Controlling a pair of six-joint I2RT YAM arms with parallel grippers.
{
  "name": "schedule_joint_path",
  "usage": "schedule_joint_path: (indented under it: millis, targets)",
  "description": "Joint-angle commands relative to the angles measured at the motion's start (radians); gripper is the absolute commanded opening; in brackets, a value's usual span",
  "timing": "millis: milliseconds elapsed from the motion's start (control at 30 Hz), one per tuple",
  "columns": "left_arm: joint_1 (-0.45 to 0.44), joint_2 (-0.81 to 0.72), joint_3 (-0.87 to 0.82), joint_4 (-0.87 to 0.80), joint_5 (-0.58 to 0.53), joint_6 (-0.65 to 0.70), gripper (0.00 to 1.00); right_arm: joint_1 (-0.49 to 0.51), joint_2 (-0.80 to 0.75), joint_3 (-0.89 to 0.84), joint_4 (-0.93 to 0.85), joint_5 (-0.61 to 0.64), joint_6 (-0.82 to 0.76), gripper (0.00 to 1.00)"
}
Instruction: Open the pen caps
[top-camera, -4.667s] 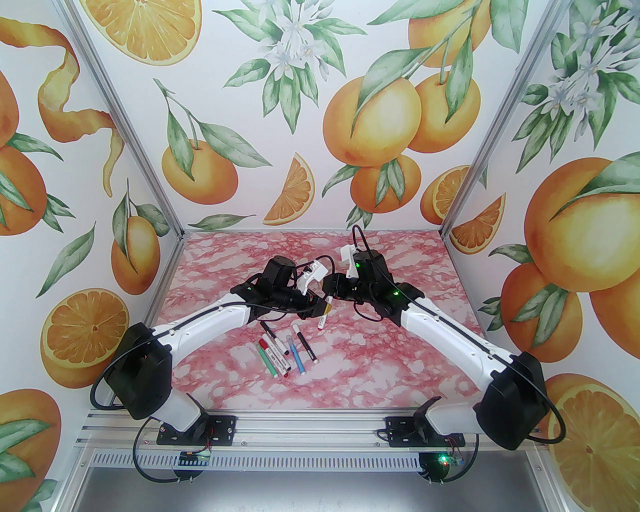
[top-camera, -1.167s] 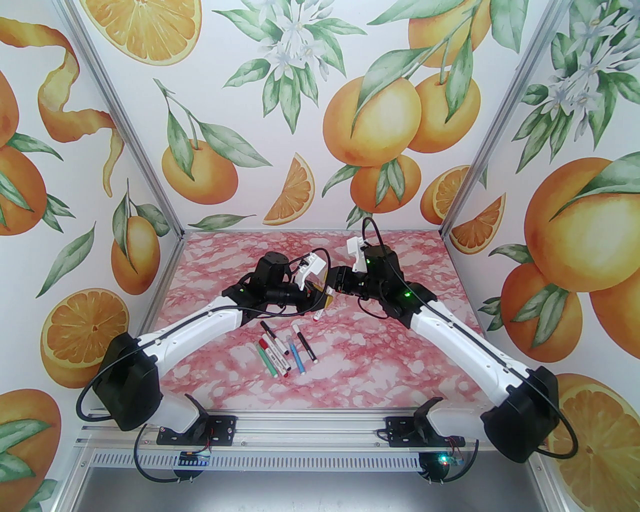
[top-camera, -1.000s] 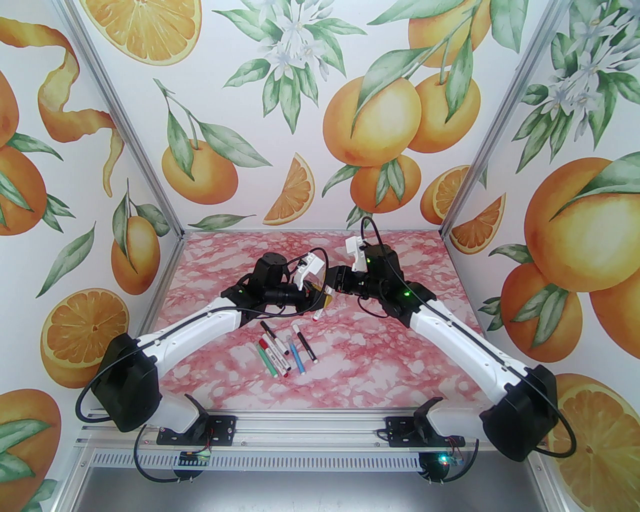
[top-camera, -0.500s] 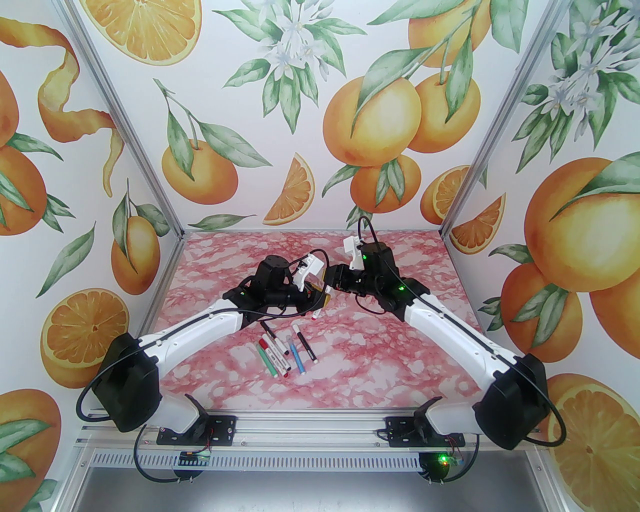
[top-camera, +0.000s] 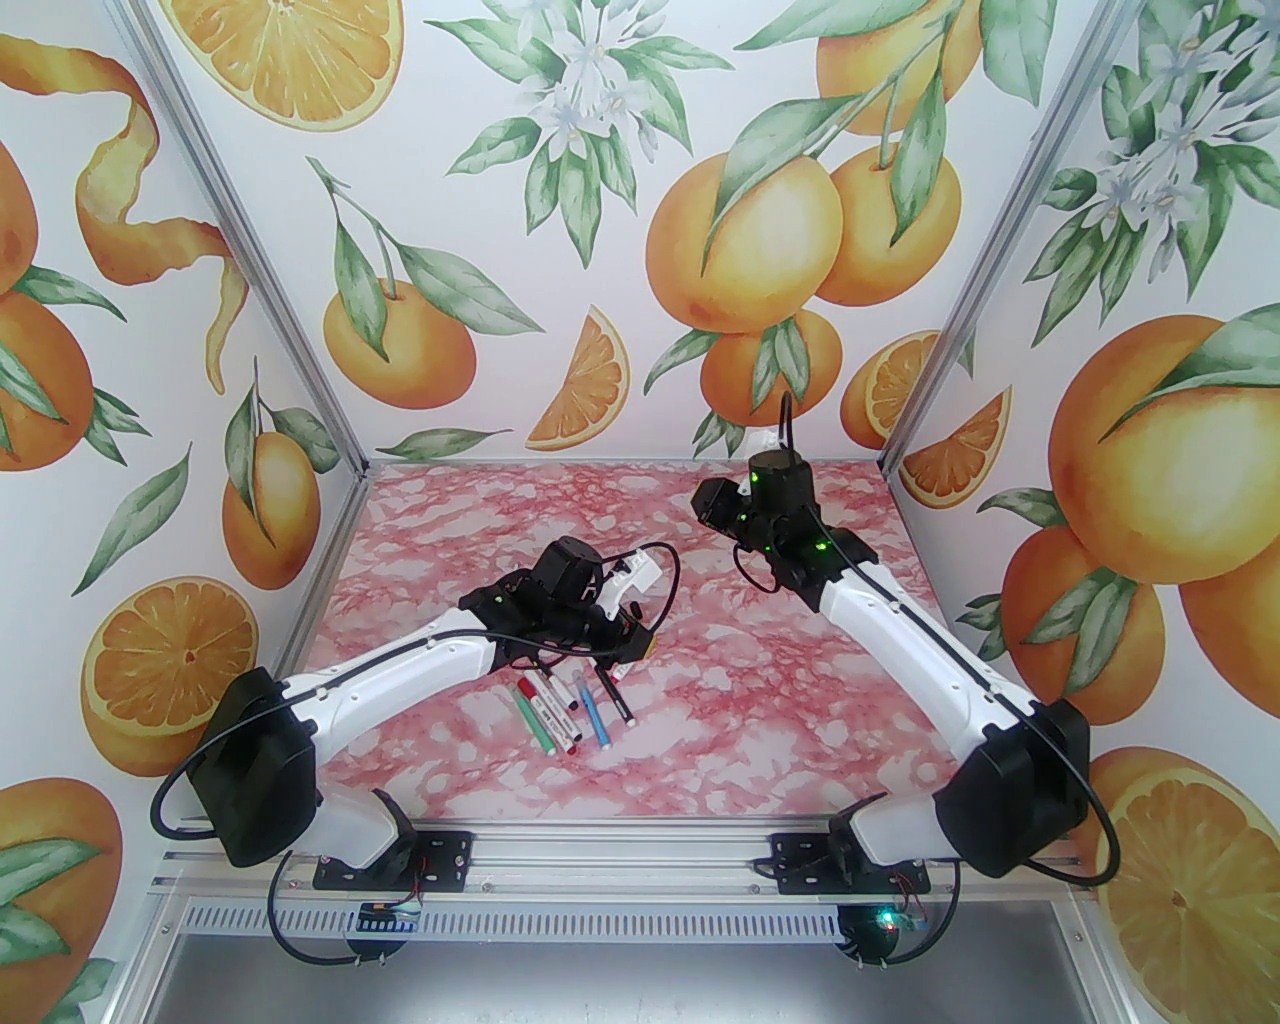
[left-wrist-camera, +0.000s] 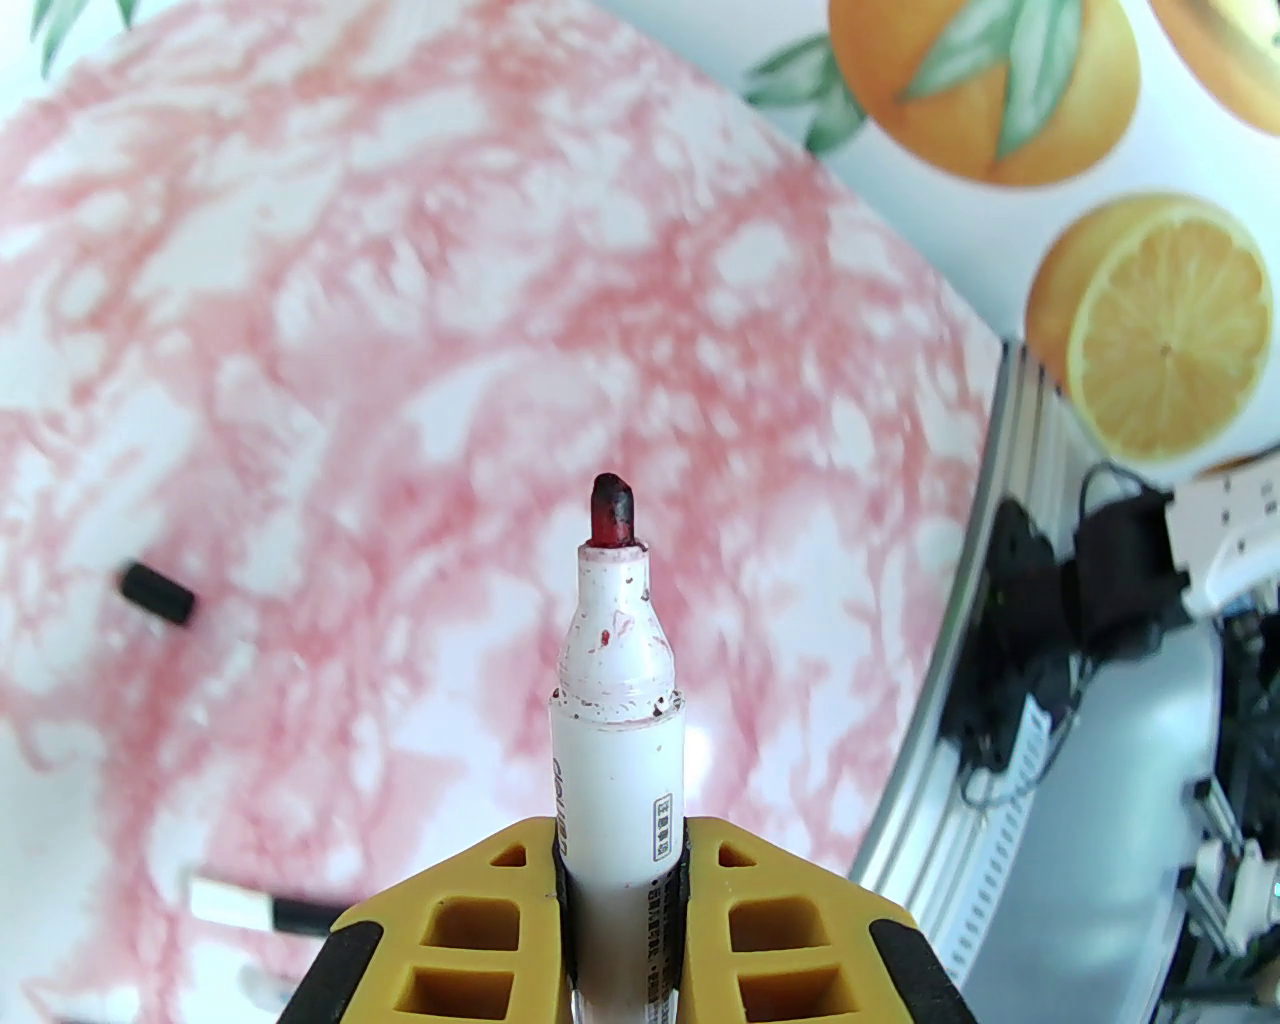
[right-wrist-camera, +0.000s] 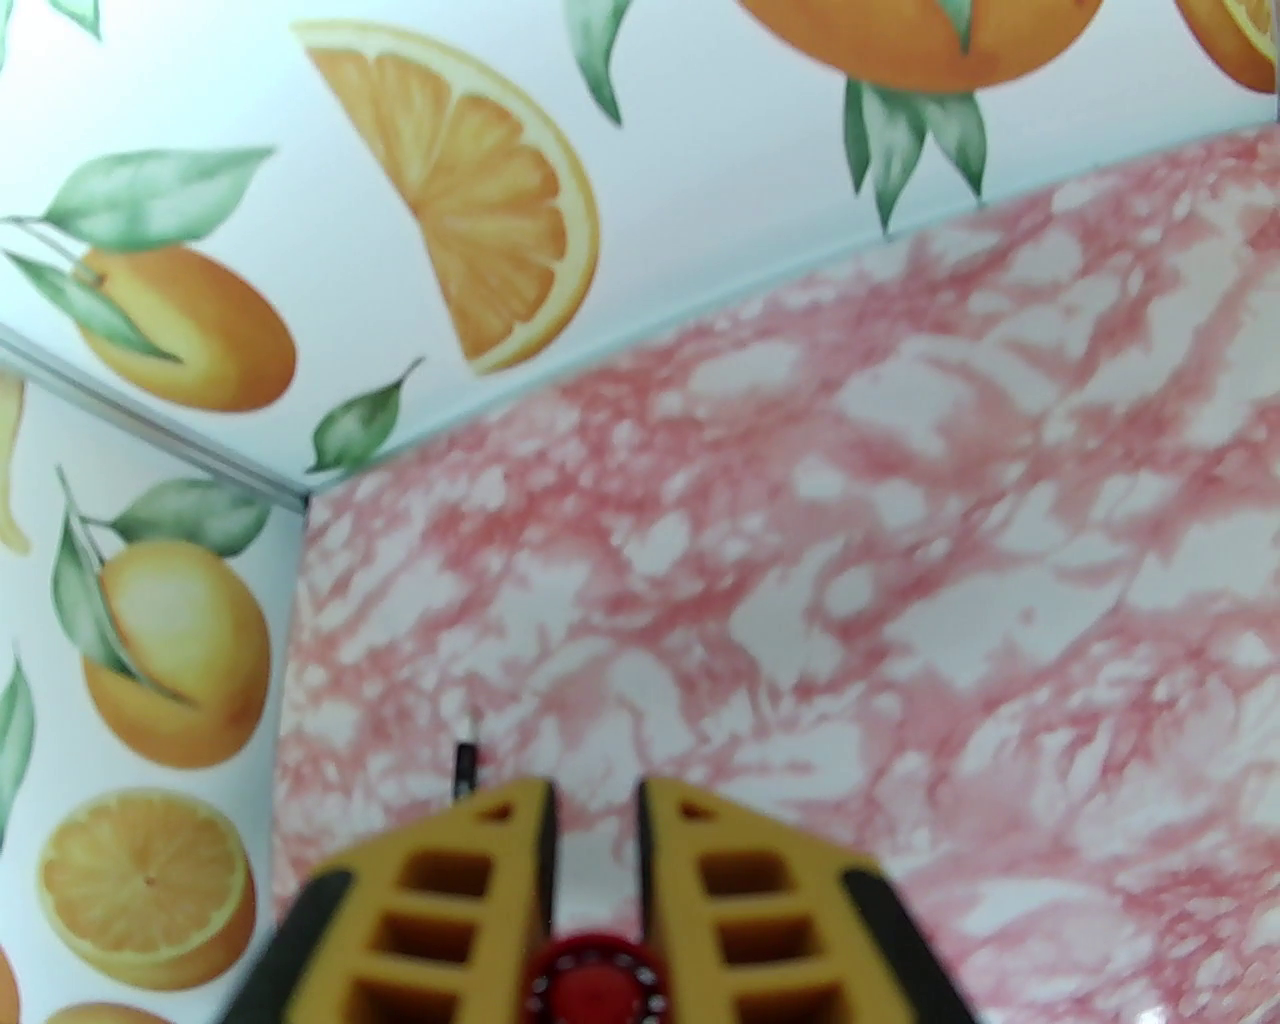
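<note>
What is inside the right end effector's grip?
A red pen cap, seen end-on, deep in the right end effector; the yellow fingers cover its sides.

Here's the tally: six pens lie clustered near the front in the top view, one green pen, one white pen with red ends, a second white pen, one blue pen and two black pens. One more, an uncapped red-tipped marker, makes seven. Loose caps, two: one red cap, one black cap. Caps on the clustered pens are too small to count. Two arms, the left arm and right arm; two grippers, the left gripper and right gripper, two yellow fingers apiece. One pink marble table.
</note>
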Motion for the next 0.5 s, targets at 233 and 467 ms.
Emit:
schedule_joint_path:
  millis: [233,467]
  targets:
    - [0.197,0.031,0.024,0.133,0.024,-0.097,0.03,0.020,-0.129,-0.138,-0.121,-0.116,-0.177,0.13]
    - [0.274,0.055,0.055,0.162,0.015,-0.125,0.03,0.065,-0.141,-0.191,-0.177,-0.042,-0.200,0.12]
